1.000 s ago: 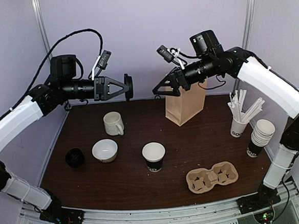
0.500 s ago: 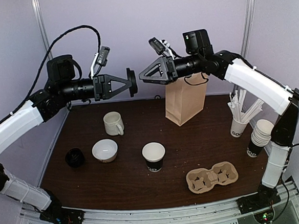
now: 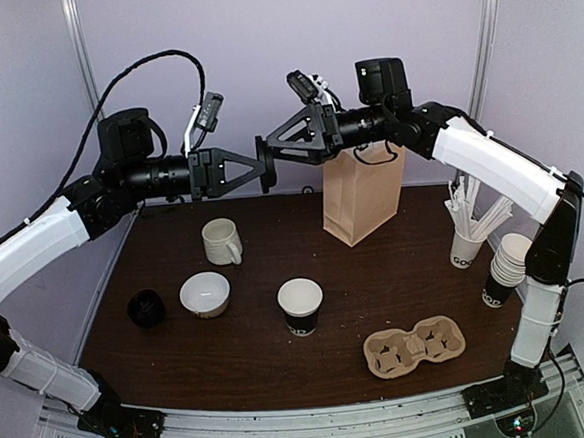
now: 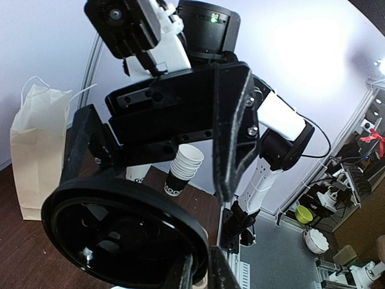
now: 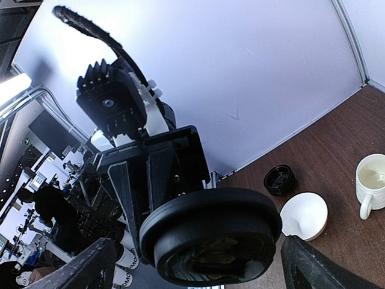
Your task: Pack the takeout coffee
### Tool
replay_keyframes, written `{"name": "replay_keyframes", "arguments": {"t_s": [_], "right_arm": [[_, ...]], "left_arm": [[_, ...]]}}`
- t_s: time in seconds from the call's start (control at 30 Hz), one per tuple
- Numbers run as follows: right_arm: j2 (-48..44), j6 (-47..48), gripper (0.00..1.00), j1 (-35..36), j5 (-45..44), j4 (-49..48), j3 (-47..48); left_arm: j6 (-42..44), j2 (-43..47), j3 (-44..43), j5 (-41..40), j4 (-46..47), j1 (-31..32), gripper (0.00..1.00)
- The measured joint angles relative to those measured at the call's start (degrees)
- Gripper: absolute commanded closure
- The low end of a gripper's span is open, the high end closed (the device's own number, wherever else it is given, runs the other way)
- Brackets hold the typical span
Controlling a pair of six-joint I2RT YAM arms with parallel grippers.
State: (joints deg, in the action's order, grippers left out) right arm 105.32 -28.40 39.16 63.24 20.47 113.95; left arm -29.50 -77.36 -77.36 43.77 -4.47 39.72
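A single black paper cup [image 3: 300, 307] with a white inside stands open-topped at the middle of the table. High above the table's back, my left gripper [image 3: 265, 165] is shut on the rim of a black plastic dome lid [image 3: 267, 164], which it holds on edge. In the left wrist view the lid [image 4: 120, 238] fills the lower left, pinched at the fingertips [image 4: 224, 271]. My right gripper [image 3: 270, 150] faces it from the right, open. In the right wrist view the lid [image 5: 210, 232] sits between its wide-spread fingers [image 5: 84, 271]; whether they touch it I cannot tell.
A brown paper bag [image 3: 363, 196] stands at the back right. A cream mug [image 3: 221, 241], a white bowl [image 3: 205, 293] and a second black lid [image 3: 146, 308] lie on the left. A cardboard cup carrier [image 3: 414, 347], stacked cups [image 3: 506, 266] and a cup of sticks [image 3: 466, 245] are on the right.
My right gripper has swung left from above the bag to the lid. My left gripper has carried the lid slightly right to meet it.
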Motion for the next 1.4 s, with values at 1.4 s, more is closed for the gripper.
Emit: {"name": "replay_keyframes", "arguments": {"t_s": [1.4], "right_arm": [[0.57, -10.45, 0.32, 0.37, 5.77, -14.88, -8.52]], "left_arm": [[2.91, 0.13, 0.0, -1.46, -0.96, 1.01, 0.77]]}}
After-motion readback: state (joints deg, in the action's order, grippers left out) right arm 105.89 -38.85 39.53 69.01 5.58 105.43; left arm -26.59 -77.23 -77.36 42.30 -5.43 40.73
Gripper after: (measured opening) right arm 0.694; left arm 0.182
